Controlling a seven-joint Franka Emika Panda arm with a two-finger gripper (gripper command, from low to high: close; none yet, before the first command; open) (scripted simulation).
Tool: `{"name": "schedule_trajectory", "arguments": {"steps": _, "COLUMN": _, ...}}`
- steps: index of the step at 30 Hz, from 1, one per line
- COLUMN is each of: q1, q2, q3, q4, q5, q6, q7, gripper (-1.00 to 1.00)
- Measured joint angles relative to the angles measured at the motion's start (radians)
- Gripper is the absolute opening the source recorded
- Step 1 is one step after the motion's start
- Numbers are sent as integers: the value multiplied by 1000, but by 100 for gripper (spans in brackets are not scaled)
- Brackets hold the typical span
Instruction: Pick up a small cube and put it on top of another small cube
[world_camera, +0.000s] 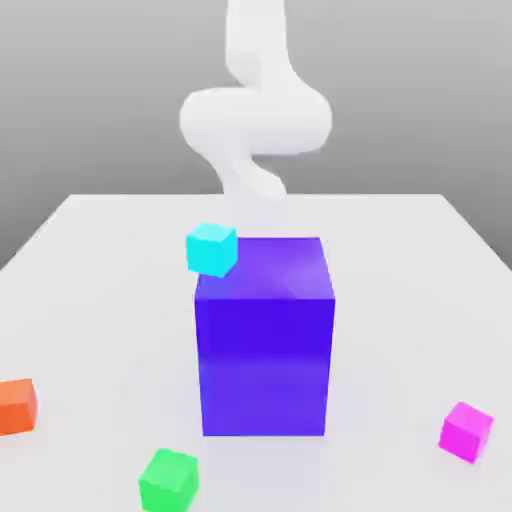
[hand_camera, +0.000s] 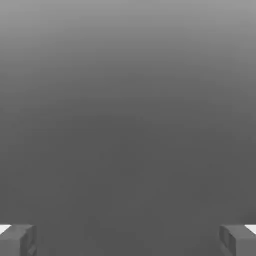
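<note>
Magenta cube (world_camera: 466, 432): sm., plain, bright pink, turned w/ corner fwd, on tabletop (world_camera: 400, 350). Gripper (hand_camera: 128, 241) spread wide.

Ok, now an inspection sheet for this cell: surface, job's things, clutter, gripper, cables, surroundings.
Surface: pale tabletop, plain, no marks seen.
Job's things: small magenta cube on the tabletop, toward the exterior view's right; which cube is to go under it, the pictures don't settle.
Other cubes: orange, cut by the exterior view's left edge; green, near its bottom edge; cyan, appears over the big block's top edge, resting or not cannot be told.
Clutter: big blue-violet block, mid-table.
Gripper: fingers wide apart, nothing between them.
Arm: white, beyond the block.
Cables: nothing seen.
Surroundings: plain grey backdrop.
</note>
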Motion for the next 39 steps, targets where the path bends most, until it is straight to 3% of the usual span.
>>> {"name": "schedule_trajectory", "arguments": {"steps": 16, "q1": 125, "q2": 586, "q3": 194, "q4": -88, "q5": -103, "q6": 228, "q7": -51, "gripper": 0}}
{"name": "schedule_trajectory", "arguments": {"steps": 26, "q1": 255, "q2": 949, "q3": 261, "q4": -142, "q5": -178, "q6": 368, "q7": -74, "gripper": 0}}
{"name": "schedule_trajectory", "arguments": {"steps": 31, "q1": 331, "q2": 1131, "q3": 183, "q4": -112, "q5": -272, "q6": 494, "q7": -11, "gripper": 0}}
{"name": "schedule_trajectory", "arguments": {"steps": 32, "q1": 344, "q2": 1156, "q3": 168, "q4": -106, "q5": -284, "q6": 513, "q7": -2, "gripper": -100}}
{"name": "schedule_trajectory", "arguments": {"steps": 39, "q1": 344, "q2": 1156, "q3": 168, "q4": -106, "q5": -286, "q6": 513, "q7": 0, "gripper": -100}}
